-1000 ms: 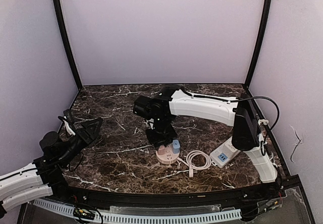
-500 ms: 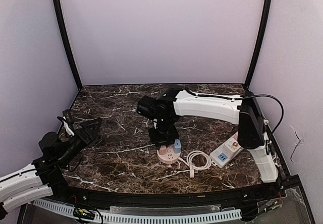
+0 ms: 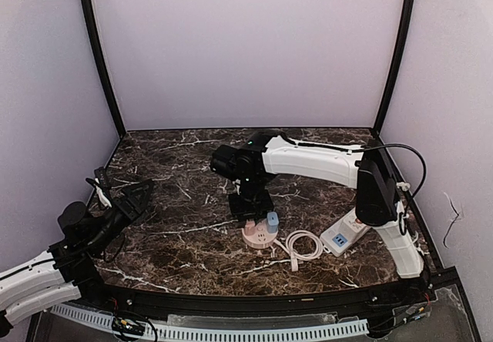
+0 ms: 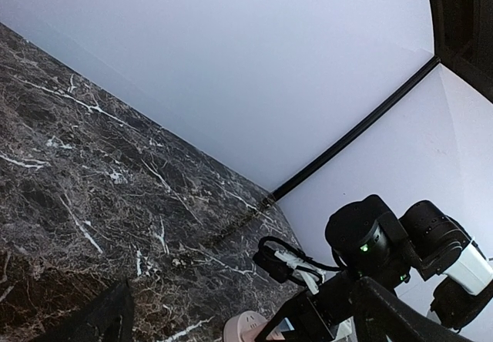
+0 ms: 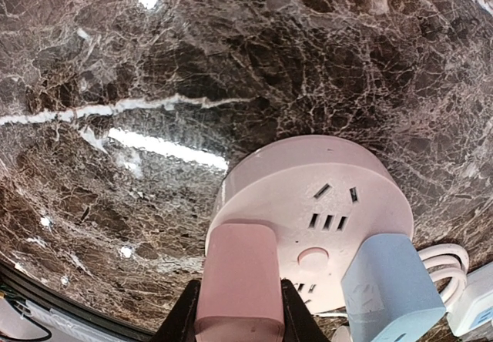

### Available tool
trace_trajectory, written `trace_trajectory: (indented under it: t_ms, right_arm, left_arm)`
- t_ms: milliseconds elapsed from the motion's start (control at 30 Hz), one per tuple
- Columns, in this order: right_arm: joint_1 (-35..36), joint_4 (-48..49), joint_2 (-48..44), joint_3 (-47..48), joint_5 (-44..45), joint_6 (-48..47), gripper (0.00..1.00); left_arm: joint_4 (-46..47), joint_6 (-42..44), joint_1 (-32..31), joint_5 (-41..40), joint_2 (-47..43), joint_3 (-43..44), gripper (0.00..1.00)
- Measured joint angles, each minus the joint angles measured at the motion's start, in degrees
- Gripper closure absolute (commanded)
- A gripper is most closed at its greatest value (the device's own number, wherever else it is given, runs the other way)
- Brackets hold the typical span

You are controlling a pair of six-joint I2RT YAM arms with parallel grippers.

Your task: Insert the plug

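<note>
I hold the pink plug (image 5: 235,265) clamped in the right end effector (image 5: 236,315) at 7 o'clock on the round socket hub (image 5: 308,184), the left end effector (image 3: 132,198) gaping idle at 8 o'clock; seating seems in hand, and next calls for aligned pins and a straight push.

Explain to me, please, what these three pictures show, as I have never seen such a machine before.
These are two robot arms bolted to a dark marble table. The wide picture comes from a fixed camera above and behind them; the other two come from a camera on each wrist. The right gripper is shut on a pink plug, held right over a round pink socket hub, which already carries a blue plug. Beside the hub lie a coiled white cable and a white power strip. The left gripper hangs open and empty at the left.
</note>
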Motion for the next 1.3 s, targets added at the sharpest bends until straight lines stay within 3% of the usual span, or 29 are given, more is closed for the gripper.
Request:
trace_trajectory:
  t_ms: [433, 833, 1300]
  right_arm:
    - [0.24, 0.59, -0.20, -0.70, 0.52, -0.42, 1.00]
    - [1.03, 7.48, -3.45, -8.44, 2.19, 0.26, 1.00]
    - [1.53, 2.14, 1.57, -1.46, 3.72, -1.36, 1.00]
  left_arm:
    - [0.00, -0.04, -0.02, 0.00, -0.04, 0.00, 0.01]
    - [-0.04, -0.28, -0.02, -0.02, -0.04, 0.00, 0.02]
    - [-0.26, -0.33, -0.02, -0.02, -0.07, 0.00, 0.01]
